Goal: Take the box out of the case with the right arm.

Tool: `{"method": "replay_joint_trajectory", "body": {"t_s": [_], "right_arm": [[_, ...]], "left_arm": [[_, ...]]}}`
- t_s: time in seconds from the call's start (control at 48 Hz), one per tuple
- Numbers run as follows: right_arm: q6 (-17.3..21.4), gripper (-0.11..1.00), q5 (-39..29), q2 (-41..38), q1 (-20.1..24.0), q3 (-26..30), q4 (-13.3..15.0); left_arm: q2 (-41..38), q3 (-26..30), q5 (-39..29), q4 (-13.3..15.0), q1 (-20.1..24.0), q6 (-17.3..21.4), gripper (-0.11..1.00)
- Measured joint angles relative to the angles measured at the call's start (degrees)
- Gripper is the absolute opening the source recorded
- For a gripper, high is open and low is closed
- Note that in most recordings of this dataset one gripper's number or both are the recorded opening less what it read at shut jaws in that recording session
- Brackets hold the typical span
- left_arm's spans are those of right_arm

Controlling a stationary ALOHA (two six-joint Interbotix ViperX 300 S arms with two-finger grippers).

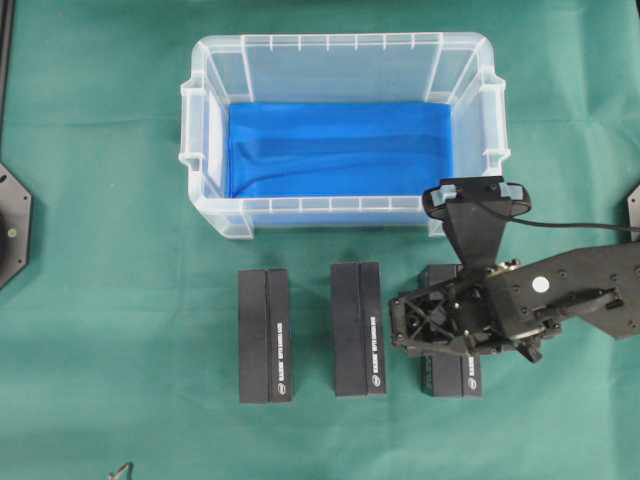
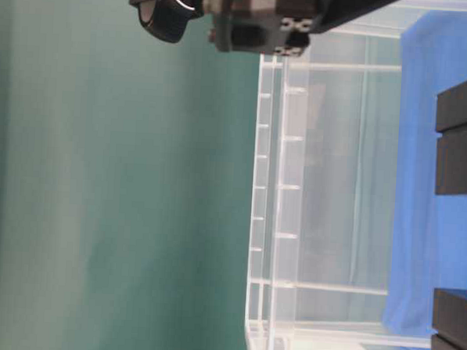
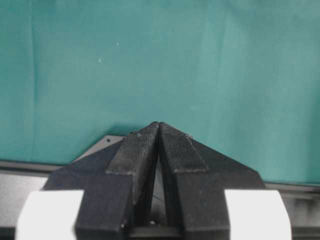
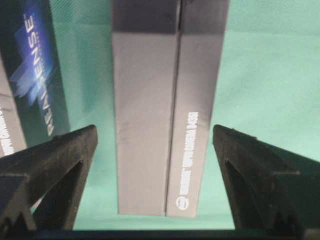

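Box [image 4: 165, 110] lies on green cloth [image 1: 120, 300] between the right tool's [image 4: 155, 150] wide-open jaws.

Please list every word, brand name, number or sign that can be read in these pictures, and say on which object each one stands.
"REALSENSE": on the blue-printed face of the neighbouring box, right wrist view.
White print with a round logo along the edge of the box between the right end effector fingers: blurred, reads "REALSENSE DEPTH CAMERA".
White print on the left box and middle box, overhead view: too small to read.
The case: no text visible.
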State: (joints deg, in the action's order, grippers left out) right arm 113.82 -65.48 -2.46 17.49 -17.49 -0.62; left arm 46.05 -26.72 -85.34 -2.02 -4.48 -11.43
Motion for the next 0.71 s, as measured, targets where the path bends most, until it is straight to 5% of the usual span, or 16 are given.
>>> {"method": "replay_joint_trajectory", "body": {"t_s": [0.709], "right_arm": [[-0.1, 0.88, -26.2, 4.5, -0.1, 20.0, 2.6]], "left_arm": [[0.0, -0.1, 0.0, 0.0, 0.0, 0.0, 0.00]]}}
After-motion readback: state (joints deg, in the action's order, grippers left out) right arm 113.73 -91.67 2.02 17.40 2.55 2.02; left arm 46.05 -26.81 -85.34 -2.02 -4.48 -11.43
